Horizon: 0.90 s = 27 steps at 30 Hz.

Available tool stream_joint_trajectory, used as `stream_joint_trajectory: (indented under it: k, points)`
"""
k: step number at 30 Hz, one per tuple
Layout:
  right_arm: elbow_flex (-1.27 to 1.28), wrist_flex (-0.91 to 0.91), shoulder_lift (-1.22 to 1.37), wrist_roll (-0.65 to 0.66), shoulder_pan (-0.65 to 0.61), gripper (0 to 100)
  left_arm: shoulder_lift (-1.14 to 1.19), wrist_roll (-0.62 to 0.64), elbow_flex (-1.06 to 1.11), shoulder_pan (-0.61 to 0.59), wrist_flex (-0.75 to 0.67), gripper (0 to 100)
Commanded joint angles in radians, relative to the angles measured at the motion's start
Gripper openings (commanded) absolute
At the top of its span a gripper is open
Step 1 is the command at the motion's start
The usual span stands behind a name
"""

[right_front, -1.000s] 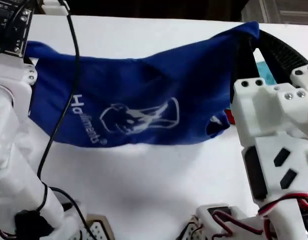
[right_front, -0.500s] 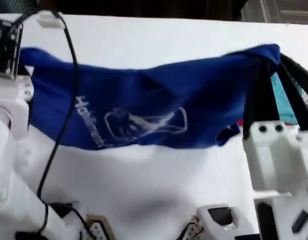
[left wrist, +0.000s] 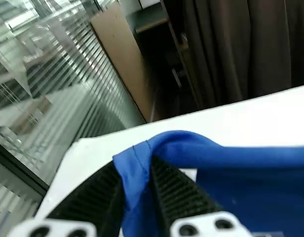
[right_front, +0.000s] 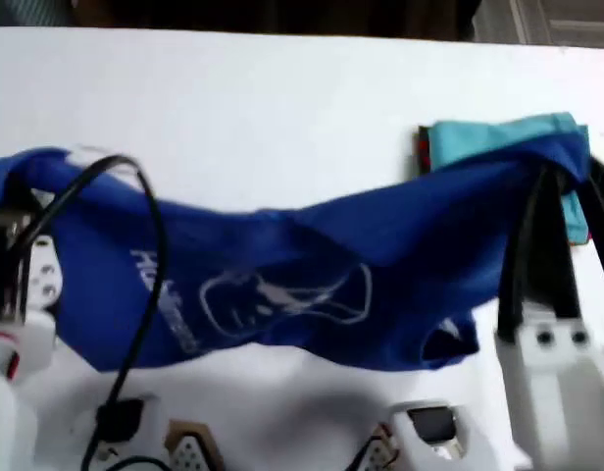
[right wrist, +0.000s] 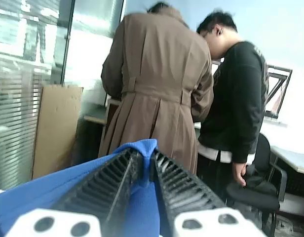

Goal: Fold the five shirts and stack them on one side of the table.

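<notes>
In the last second both arms pull the blue shirt back toward their bases, and it now hangs stretched above the tabletop. The left tool is clamped on one corner and the right tool on the other. That uncovers the folded teal shirt on the right, so I'd guess they're lining up a fold.

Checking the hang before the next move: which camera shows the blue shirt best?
The high view: the blue shirt hangs there end to end between the arms. Each wrist view gives one corner, pinched in the left gripper and in the right gripper.
</notes>
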Motion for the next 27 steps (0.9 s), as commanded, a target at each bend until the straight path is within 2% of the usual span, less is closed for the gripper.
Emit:
stream_joint_trajectory:
  k: [1,9,13,21,27]
  points:
    - [0.043,-0.028,0.025,-0.005,-0.001,1.8,0.000,0.005,0.036,-0.009,-0.003,3]
    - [0.285,-0.173,0.150,-0.008,-0.004,1.9,0.008,0.003,0.375,-0.002,-0.265,3]
    - [0.446,-0.278,0.229,-0.008,-0.004,1.9,0.103,0.003,0.446,0.029,-0.345,3]
    - [0.717,-0.512,0.400,0.000,-0.002,1.9,0.488,0.002,0.315,0.083,-0.488,3]
    - [0.660,-0.662,0.559,0.002,0.004,1.9,0.812,-0.052,-0.031,0.078,-0.454,3]
